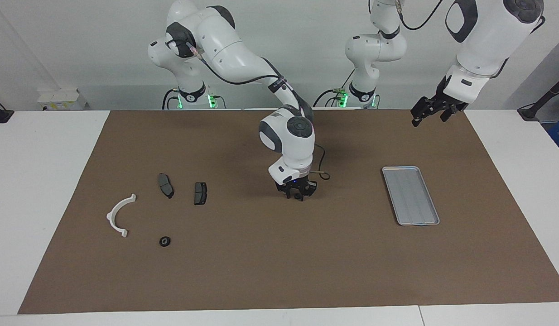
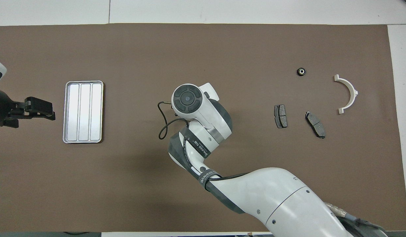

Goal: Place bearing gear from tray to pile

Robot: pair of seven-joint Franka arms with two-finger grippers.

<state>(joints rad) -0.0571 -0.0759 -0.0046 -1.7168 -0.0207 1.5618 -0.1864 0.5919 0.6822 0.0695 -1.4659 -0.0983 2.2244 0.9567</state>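
I am the right arm (image 1: 243, 59), and my jaws hang low over the bare brown mat (image 1: 279, 271) on the desk. They are well apart from the tray (image 1: 410, 195), toward my own end of the desk. My jaws are half open and closing, but I cannot tell if anything is in them.

The tray looks empty. The bearing gear (image 1: 165, 241), a small black ring, lies flat on the mat, a long way from the tray, toward my end of the desk and a bit farther from us robots than the tray is. It sits near the pile: the white half-ring (image 1: 119, 214) and the two dark pads (image 1: 166, 185) (image 1: 200, 193). It touches none of them.

So I think the gear is where it should be, and my job now is to close my jaws low at the mat. The best way out after that is to go straight up first, then swing home. If I slide sideways while I am low, I may bump the pads or roll the little gear away. My black cable (image 1: 322, 167) hangs loose by my wrist, so I must not let it drag.

The left arm (image 1: 481, 40) waits. Its jaws are up in the air, over the mat just beside the tray, toward its own end of the desk. They are wide open.
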